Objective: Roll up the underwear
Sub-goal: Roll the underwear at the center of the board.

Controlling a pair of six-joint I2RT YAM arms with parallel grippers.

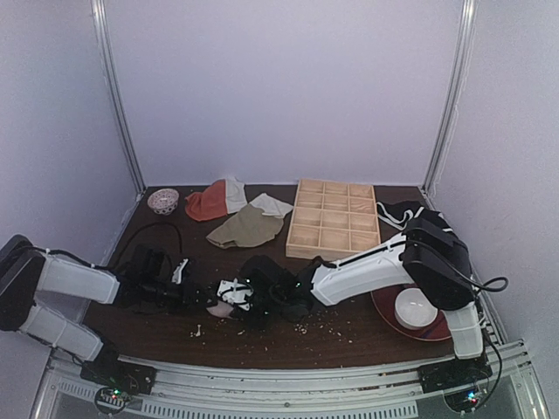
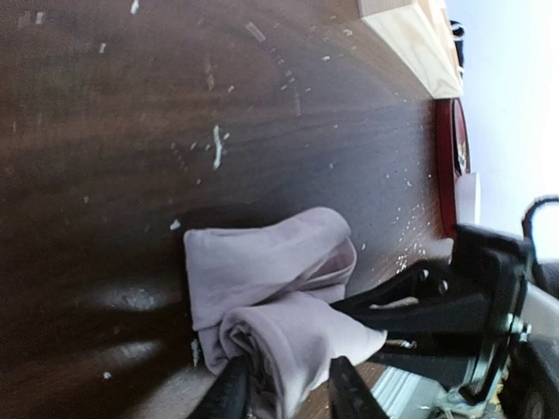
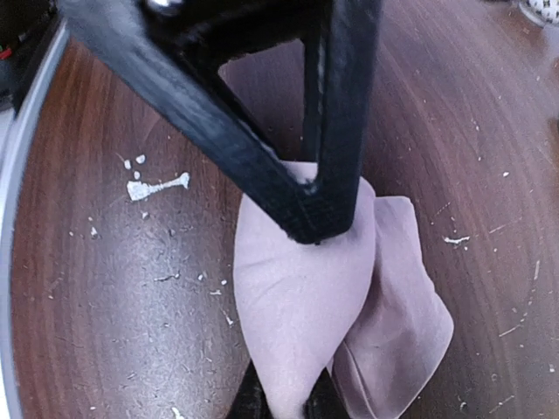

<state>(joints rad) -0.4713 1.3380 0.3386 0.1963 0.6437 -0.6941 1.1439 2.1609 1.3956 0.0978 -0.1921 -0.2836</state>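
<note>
Soft mauve underwear (image 2: 262,262), loosely rolled, on wood-grain worktop (image 2: 131,131). Right end effector (image 3: 286,400) pinches it; left end effector (image 2: 290,391) straddles it, parted.

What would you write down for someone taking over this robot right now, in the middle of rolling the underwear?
Left gripper: its fingers straddle one end of the underwear; it is unclear whether they grip it.
Right gripper: closed, pinching the fabric at the opposite side.
Underwear: near the front of the table, between the two grippers.
Done: folded over and partly rolled into a loose bundle.
Left: probably tighten and finish the roll, then let go.
</note>
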